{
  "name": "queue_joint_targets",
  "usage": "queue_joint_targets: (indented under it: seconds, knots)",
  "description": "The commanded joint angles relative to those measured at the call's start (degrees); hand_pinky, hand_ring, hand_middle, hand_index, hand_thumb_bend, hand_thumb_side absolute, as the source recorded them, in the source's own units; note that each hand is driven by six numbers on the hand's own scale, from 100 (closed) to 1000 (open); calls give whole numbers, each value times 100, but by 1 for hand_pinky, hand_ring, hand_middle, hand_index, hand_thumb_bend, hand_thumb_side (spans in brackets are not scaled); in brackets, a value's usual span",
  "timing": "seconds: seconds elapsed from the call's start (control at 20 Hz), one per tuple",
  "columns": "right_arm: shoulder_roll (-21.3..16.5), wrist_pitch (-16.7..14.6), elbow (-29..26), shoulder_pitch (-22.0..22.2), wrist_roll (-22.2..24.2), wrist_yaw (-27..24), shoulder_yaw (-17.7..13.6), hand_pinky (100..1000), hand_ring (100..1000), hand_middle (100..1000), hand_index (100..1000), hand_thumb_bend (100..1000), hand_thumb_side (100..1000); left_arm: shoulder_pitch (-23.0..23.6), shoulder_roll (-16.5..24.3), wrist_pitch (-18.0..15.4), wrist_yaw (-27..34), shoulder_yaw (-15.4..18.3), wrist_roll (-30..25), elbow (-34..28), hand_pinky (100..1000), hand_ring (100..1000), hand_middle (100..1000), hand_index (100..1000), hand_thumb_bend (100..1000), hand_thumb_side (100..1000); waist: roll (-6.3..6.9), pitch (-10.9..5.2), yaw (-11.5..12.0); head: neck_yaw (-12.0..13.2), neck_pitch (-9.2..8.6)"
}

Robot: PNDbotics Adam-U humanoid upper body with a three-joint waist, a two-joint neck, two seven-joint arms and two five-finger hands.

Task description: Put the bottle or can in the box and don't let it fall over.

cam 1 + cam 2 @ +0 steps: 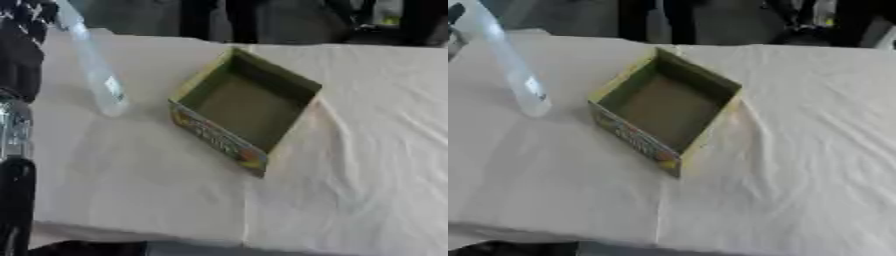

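While my left hand (pixel 26 20) meets the bottle's (pixel 98 75) top, its base touches the cloth (pixel 350 150).
Fingers blurred — grip unreadable; bottle stands upright, just left of the open box (pixel 245 107).

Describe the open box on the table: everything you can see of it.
The box is a shallow, open-topped cardboard tray, square, turned corner-on to the camera. Its inside is plain olive-brown and empty; the rim is yellow-green, and the near outer wall carries colourful print too blurred to read. It sits flat on the white tablecloth, right of the clear bottle, apart from it. Nothing touches it but the cloth.
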Motion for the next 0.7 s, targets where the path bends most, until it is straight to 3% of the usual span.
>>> queue_joint_targets:
  seconds: [0.05,0.15,0.35,0.55,0.7]
  knots:
    - [-188,-9,-132,-36,-1,56,-65,1000,1000,1000,1000,100,470,62,734,-407,-71,-82,-174,447,1000,1000,1000,900,542,678,2,-29,-11,-12,-48]
    - [-190,7,-132,-19,21,81,-54,1000,1000,1000,1000,100,470,130,917,-610,-28,-142,-604,852,1000,1000,1000,897,500,686,-1,-33,-18,-37,-59]
    - [-184,23,-132,5,50,132,-43,1000,1000,1000,1000,100,470,146,1066,-837,25,-115,-1296,1500,1000,1000,1000,888,537,718,-7,-29,-21,-10,-101]
    - [-180,24,-132,3,33,144,-51,1000,1000,1000,1000,100,470,98,1138,-1024,-197,-58,-1327,1933,1000,1000,1000,866,543,702,-2,-19,-26,-5,-137]
    - [-180,37,-132,1,23,144,-49,1000,1000,1000,1000,100,470,32,1156,-912,-155,-109,-1290,2228,1000,1000,1000,857,556,688,0,-18,-36,-9,-147]
